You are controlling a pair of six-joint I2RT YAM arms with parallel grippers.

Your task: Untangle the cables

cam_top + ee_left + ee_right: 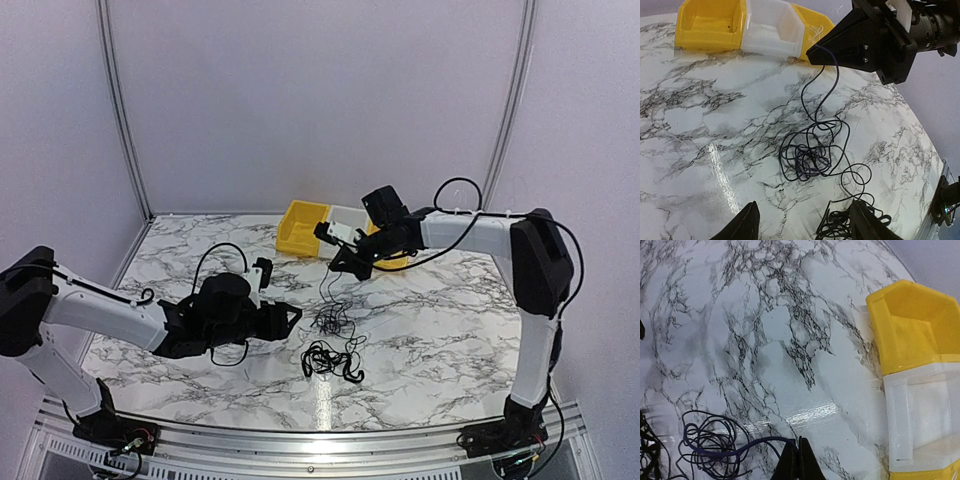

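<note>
The right end effector (pixel 813 52) pinches shut on one dark strand (pixel 805 95), holding it above the cables (pixel 810 155) knotted on the table (pixel 700 125). The left end effector (pixel 290 318) hangs partly open beside them. Smart play: draw up slowly toward the bins (pixel 710 25), easing off at snags.

yellow bins (pixel 705 37): 2 | white bin (pixel 767 42): 1 | cable clumps (pixel 331 320): 2

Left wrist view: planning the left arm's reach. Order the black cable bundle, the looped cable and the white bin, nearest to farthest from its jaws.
1. black cable bundle, just ahead of the left gripper, right side.
2. looped cable, mid-table.
3. white bin, far edge.
</note>
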